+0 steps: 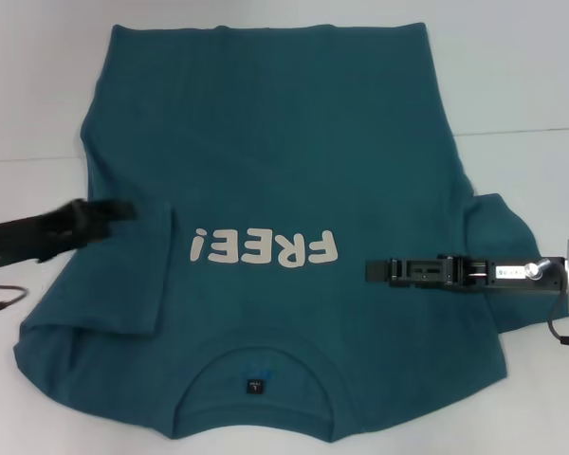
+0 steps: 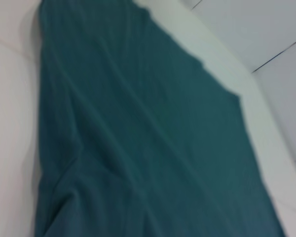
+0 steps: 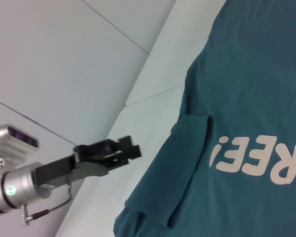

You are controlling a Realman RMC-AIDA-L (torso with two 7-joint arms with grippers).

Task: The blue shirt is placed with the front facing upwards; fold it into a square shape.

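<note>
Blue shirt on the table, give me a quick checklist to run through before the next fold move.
1. The blue shirt lies front up, FREE! lettering showing: ok.
2. Left sleeve already folded in over the body: ok.
3. Right sleeve folded in: not ok, it sticks out sideways.
4. Right end effector is over the shirt's right side, beside the lettering: ok.
5. Left end effector is over the folded left sleeve: ok; grip on cloth: none.
6. Hem lying flat at the far edge: ok.
</note>
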